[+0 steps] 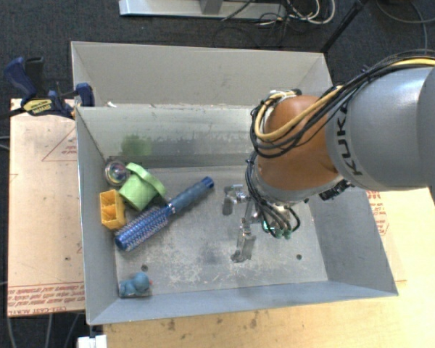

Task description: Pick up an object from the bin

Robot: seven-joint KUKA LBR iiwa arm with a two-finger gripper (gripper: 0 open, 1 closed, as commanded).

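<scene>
Five things lie unpicked along the left side of the bin (203, 133), the blue hairbrush (163, 214) nearest the gripper (241, 251), which hangs low over bare floor near the centre, its grip state impossible to tell, so the whole pick is left.

In the bin (203, 78) below me I count five loose things: one blue hairbrush (163, 214), one light green plastic piece (141, 187), one orange-yellow open block (111, 209), one small shiny ball (116, 170) and one little blue lump (134, 286).
</scene>
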